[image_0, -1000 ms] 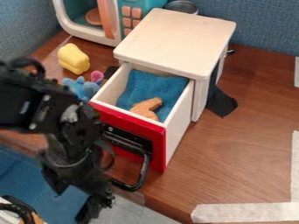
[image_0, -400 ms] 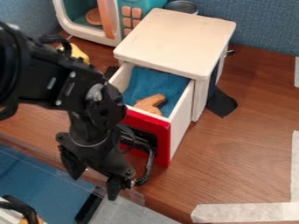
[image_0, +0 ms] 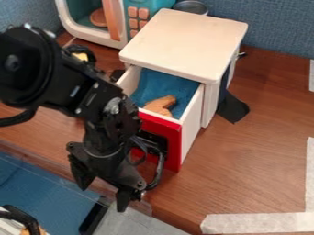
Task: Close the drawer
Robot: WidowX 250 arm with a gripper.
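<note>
The drawer (image_0: 173, 146) juts part-open from the cabinet (image_0: 184, 43); the gripper (image_0: 102, 197), jaws spread, is by its handle (image_0: 160, 170). Probably light and stiff (perhaps slippery-fronted), it wants square pushing mid-front, no pinch

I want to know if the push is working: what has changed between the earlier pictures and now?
The drawer has slid farther into the cabinet, carrying the orange-brown piece inside with it, but remains partly open. The tool has moved up and right in the view, toward the cabinet, its jaws apart; nothing was grasped or let go. The cabinet and toy microwave stayed put.
</note>
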